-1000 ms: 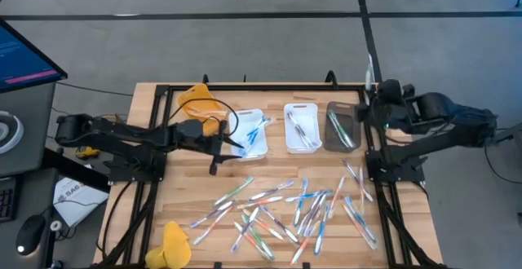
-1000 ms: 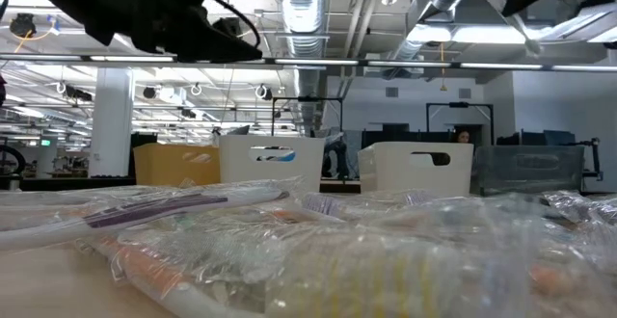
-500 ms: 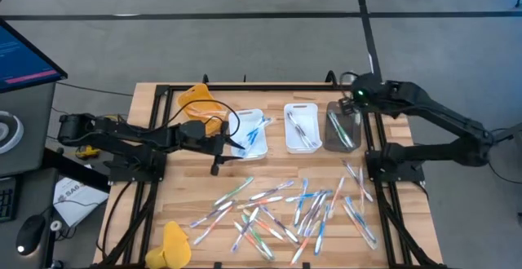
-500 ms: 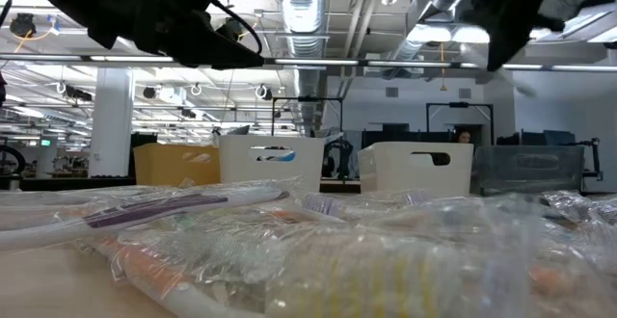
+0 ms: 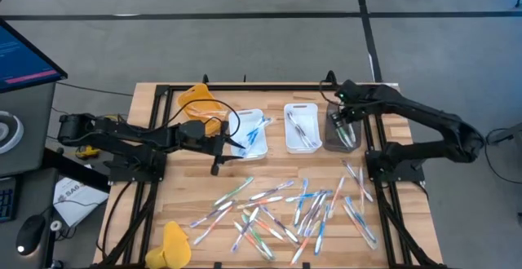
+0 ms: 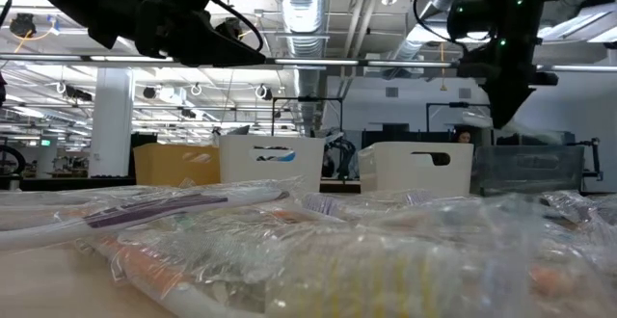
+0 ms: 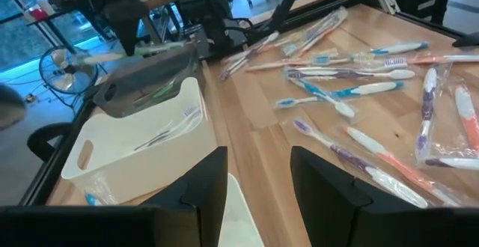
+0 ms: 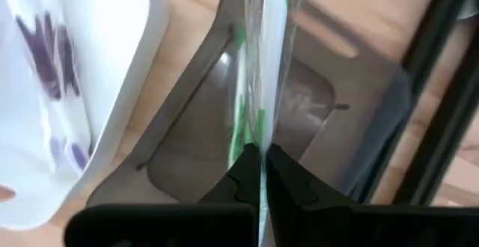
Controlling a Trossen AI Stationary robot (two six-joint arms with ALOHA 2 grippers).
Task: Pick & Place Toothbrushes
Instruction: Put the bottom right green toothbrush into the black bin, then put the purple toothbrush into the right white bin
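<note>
My right gripper point(image 5: 341, 116) hangs over the dark tray point(image 5: 352, 135), fingers pointing down, shut on a clear-wrapped toothbrush with green accents point(image 8: 260, 67). In the low view this gripper point(image 6: 503, 114) is above the dark tray's rim. My left gripper point(image 7: 258, 174) is open and waits above the left white tray point(image 5: 259, 145), touching nothing. Several loose toothbrushes point(image 5: 294, 208) lie flat, scattered over the near half of the table. A few more lie in the left tray, in the middle white tray point(image 5: 302, 106) and in the dark tray. My right gripper pinches the wrapped toothbrush between its two fingers point(image 8: 243, 171), at the end nearest them point(image 8: 254, 131). It comes from above, pointing down, with the fingers across the toothbrush. The toothbrush lies roughly level across the fingertips over the dark tray. Whether it touches the tray I cannot tell.
A yellow tray point(image 5: 198, 102) sits near the far left corner and another yellow piece point(image 5: 175, 243) at the near left edge. A black frame point(image 5: 245, 85) runs around the table. Bare wood point(image 5: 277, 167) lies between the trays and the scattered toothbrushes.
My right arm has swung down and a little toward the left, carrying the toothbrush over the dark tray. Its gripper has tipped to point downward.
</note>
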